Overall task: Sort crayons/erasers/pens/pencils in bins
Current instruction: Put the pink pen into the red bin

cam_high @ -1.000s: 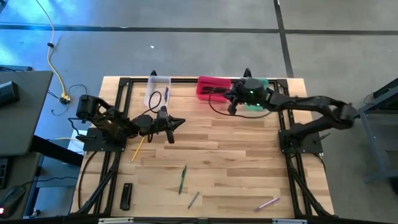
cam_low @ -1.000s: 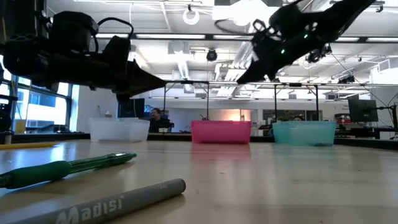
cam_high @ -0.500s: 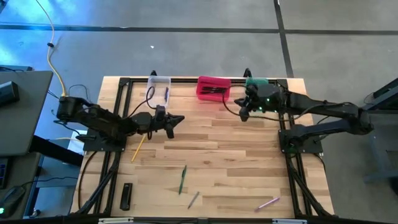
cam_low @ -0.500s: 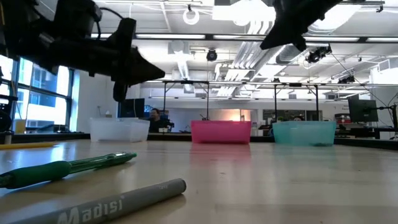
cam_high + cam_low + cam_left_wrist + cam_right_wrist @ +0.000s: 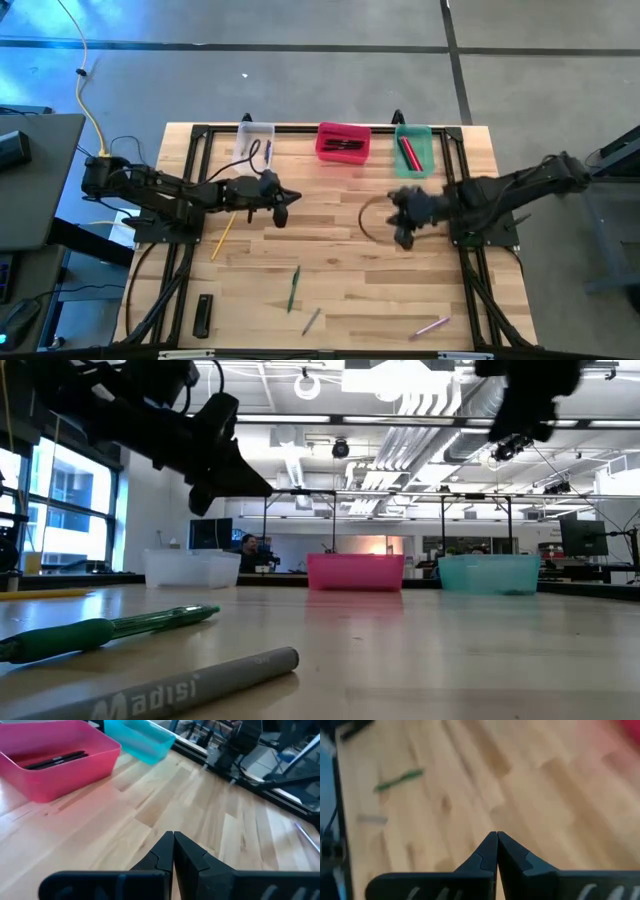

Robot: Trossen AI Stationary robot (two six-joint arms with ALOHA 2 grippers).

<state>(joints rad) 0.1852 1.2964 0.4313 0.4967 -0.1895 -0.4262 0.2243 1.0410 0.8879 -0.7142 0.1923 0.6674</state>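
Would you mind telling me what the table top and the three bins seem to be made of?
The table top looks like pale wood with a smooth finish: joined planks with visible grain. The pink bin, the green bin and the clear bin all look like thin moulded plastic. The clear and green ones let light through, while the pink one looks denser, near opaque.

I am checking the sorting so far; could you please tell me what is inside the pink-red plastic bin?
The pink-red plastic bin holds a few thin black sticks, lying along its floor. The low view shows only its outer wall, so nothing inside shows there.
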